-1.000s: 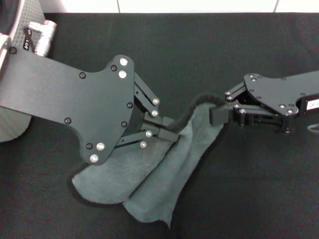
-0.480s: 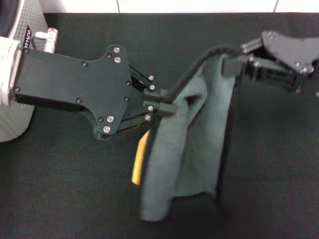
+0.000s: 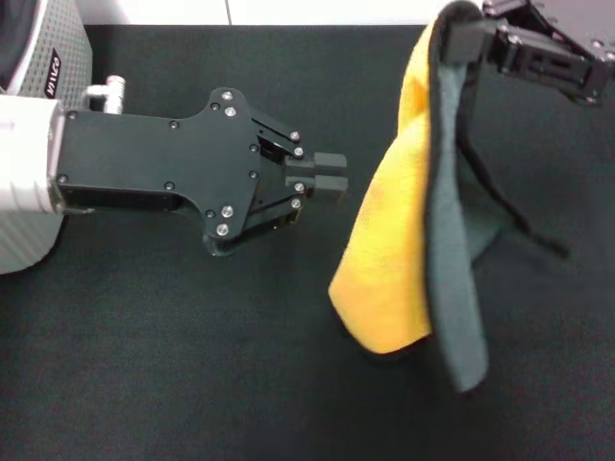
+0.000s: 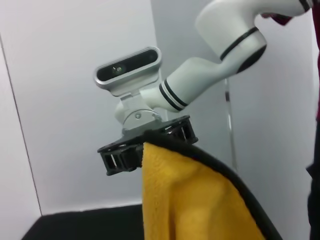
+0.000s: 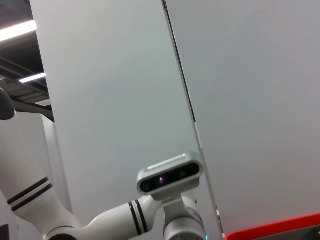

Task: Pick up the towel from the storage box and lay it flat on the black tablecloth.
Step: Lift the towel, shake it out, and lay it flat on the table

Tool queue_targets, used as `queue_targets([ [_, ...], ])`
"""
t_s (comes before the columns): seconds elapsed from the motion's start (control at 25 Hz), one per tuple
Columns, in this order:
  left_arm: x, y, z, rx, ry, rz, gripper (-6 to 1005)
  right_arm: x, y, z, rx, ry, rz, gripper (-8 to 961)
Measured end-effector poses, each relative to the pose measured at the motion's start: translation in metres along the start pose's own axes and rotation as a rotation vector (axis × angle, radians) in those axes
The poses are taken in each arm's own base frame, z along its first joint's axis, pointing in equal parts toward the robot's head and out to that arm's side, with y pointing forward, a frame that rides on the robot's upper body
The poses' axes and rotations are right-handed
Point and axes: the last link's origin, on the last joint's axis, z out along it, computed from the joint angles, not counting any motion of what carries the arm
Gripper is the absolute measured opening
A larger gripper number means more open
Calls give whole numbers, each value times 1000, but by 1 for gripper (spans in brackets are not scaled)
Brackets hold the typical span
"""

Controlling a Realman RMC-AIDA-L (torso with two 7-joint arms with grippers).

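The towel (image 3: 389,259) hangs from my right gripper (image 3: 461,36), which is shut on its black-edged top corner at the far right, high above the black tablecloth (image 3: 192,365). Its yellow-orange face turns left and its grey-green face (image 3: 452,279) right. My left gripper (image 3: 327,176) hovers mid-table left of the towel, shut and empty, apart from the cloth. The left wrist view shows the right gripper (image 4: 142,149) pinching the yellow towel (image 4: 190,200). The storage box (image 3: 60,53) stands at the far left.
My left arm's white forearm (image 3: 24,154) lies in front of the box. A white wall edge (image 3: 317,12) runs along the tablecloth's far side. The right wrist view shows a wall and the left arm's wrist camera (image 5: 170,175).
The towel has slipped out of my left gripper. My right gripper has lifted it up and toward the far right, so it now hangs with the yellow face showing. The left gripper stays mid-table.
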Motion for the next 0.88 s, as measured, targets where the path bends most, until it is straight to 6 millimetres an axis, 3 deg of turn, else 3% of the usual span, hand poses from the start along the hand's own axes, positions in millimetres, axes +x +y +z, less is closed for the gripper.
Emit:
queue_targets([
  [0.28, -20, -5, 3, 60, 112, -56, 104, -15, -10, 0, 42, -34, -52, 11],
  [0.48, -45, -3, 4, 136, 184, -110, 105, -24, -18, 0, 88, -68, -82, 11],
  [0.88, -84, 10, 5, 262, 273, -179, 107, -20, -37, 27, 144, 4, -105, 11],
])
